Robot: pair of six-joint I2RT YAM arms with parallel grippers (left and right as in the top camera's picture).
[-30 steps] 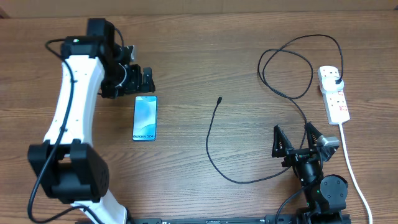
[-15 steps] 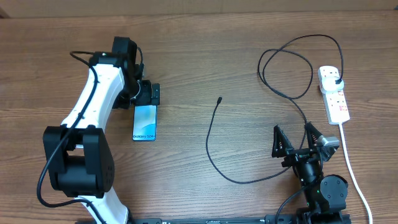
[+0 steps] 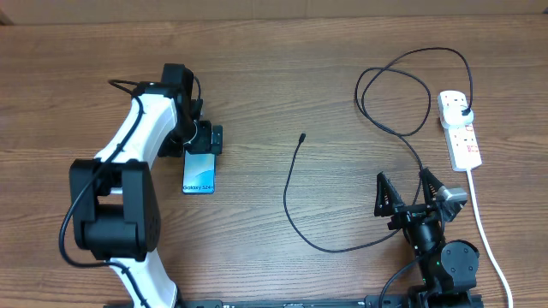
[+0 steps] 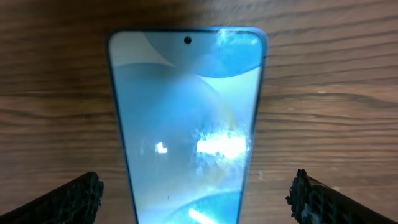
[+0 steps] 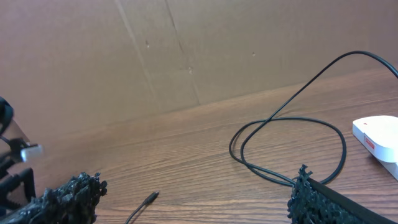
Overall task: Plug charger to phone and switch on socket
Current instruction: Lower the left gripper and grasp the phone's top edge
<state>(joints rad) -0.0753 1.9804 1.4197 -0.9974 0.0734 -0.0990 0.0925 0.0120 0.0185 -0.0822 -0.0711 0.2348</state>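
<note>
Left hand (image 4: 198, 194) wide over phone (image 3: 199, 171), left of frame; right hand (image 3: 403, 180) wide, lower right; charger (image 3: 289, 192) plug seated in socket (image 3: 463, 139).

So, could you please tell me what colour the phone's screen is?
The phone screen is light blue, clearest in left wrist view.

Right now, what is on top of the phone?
The open left gripper hangs over the far end of the phone, hiding that end in the overhead view. The wrist view shows the screen bare, with a finger on either side.
</note>
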